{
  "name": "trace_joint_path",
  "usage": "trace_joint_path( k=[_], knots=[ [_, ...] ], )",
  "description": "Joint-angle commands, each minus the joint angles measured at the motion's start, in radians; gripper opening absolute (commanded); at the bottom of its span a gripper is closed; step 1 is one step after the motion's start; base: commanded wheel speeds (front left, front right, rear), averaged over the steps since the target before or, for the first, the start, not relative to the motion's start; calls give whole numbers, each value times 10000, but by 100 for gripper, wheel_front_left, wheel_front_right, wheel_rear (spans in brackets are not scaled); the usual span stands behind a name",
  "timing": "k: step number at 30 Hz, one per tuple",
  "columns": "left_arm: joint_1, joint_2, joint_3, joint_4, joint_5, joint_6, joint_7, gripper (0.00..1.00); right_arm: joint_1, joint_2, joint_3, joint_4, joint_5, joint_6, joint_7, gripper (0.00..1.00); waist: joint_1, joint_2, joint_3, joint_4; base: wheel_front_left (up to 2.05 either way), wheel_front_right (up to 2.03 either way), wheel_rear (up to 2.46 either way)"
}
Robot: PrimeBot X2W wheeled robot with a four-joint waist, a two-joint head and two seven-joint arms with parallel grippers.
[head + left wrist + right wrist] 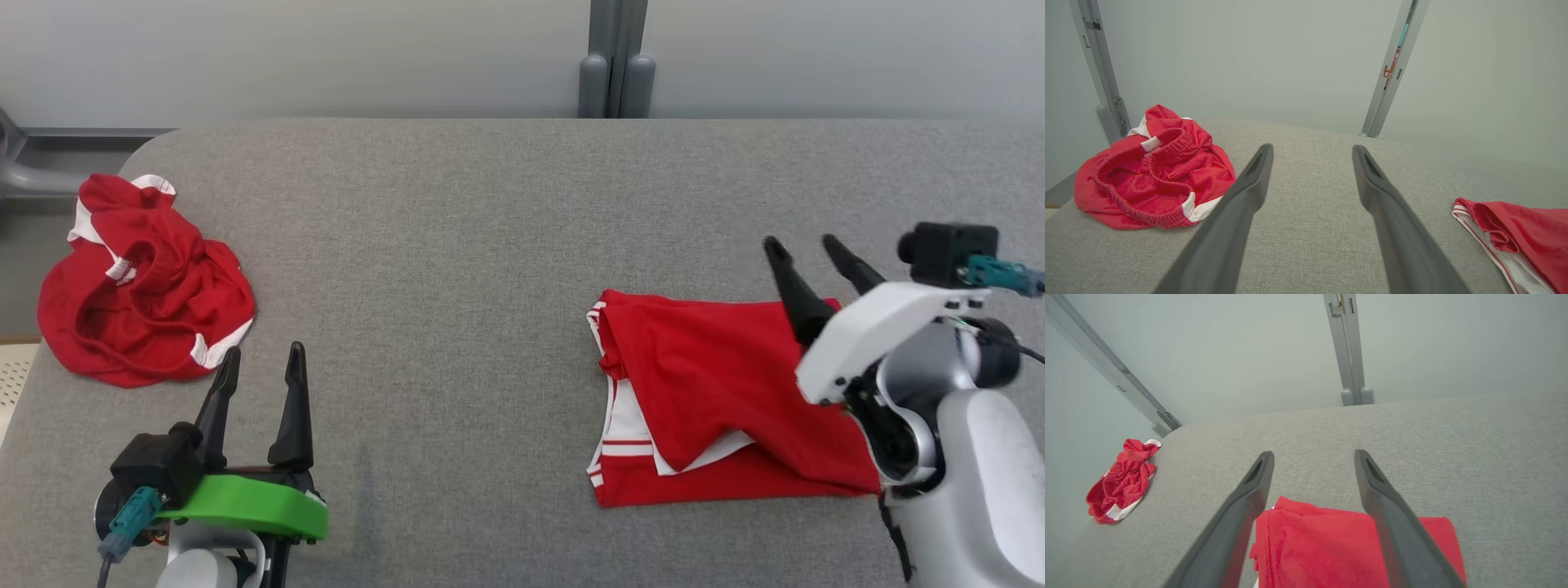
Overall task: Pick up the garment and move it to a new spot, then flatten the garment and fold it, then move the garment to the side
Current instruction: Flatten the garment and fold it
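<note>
Garment, a pair of red shorts with white trim, lies folded into a rough rectangle on the grey table, toward its right edge and nearer the front than the back. White stripes show along its left side, where the layers sit slightly uneven and one flap peeks out.

The right end effector hangs over the far right part of the fold with its fingers spread wide and nothing between them. The right wrist view shows red cloth under and between the fingers; whether they touch it cannot be told. The left end effector is just as wide open and empty, near the front left corner.

A second, crumpled pair of shorts sits at the far left corner, well apart from the folded one.

The cloth looks light, soft and limp. It would likely sag and fall open if lifted by a single layer. A pinch through all layers at a folded edge should hold the stack together best, though a thin top layer could slip free.
</note>
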Motion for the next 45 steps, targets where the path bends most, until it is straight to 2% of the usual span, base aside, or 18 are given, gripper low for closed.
trace_joint_path(
  k=[1, 5, 10, 15, 21, 29, 36, 45],
  knots=[
    [60, -40, -48, -14, -11, 62, -52, 100, 366, -38, -215, -97, -421, -1, -136, 100, 0, 0, 11, 10, 0, 0, 0],
    [39, -86, -135, -24, -54, 63, -60, 100, 1252, -390, -454, -323, -1503, -6, -388, 100, 0, 0, 117, 29, 0, 0, 0],
    [-81, -117, -67, -36, -124, 61, -76, 100, 2434, -400, -414, -366, -2215, -6, -1085, 100, 0, 0, 322, 92, 0, 0, 0],
    [-146, -61, 44, -64, -133, 67, -67, 100, 3582, -454, 212, -568, -1944, -7, -1537, 100, 0, 0, 439, 221, 0, 0, 0],
    [-92, 26, 266, -160, -146, 87, -77, 100, 4573, -432, 1037, -1106, -1594, -7, -1432, 100, 0, 0, 597, 145, 0, 0, 0],
    [-312, 30, 452, -240, -120, 96, -78, 100, 4133, -224, 1746, -596, -1372, -6, -1451, 100, 0, 0, 858, 25, 0, 0, 0],
    [-470, -65, 352, -123, -30, -1, -73, 100, 3272, -54, 2331, 532, -1229, -6, -2102, 100, 0, 0, 959, 232, 0, 0, 0],
    [-334, -80, 437, -102, 23, -34, -72, 100, 2943, 75, 2329, 1262, -1331, -6, -2618, 100, 0, 0, 865, 433, 0, 0, 0]
  ],
)
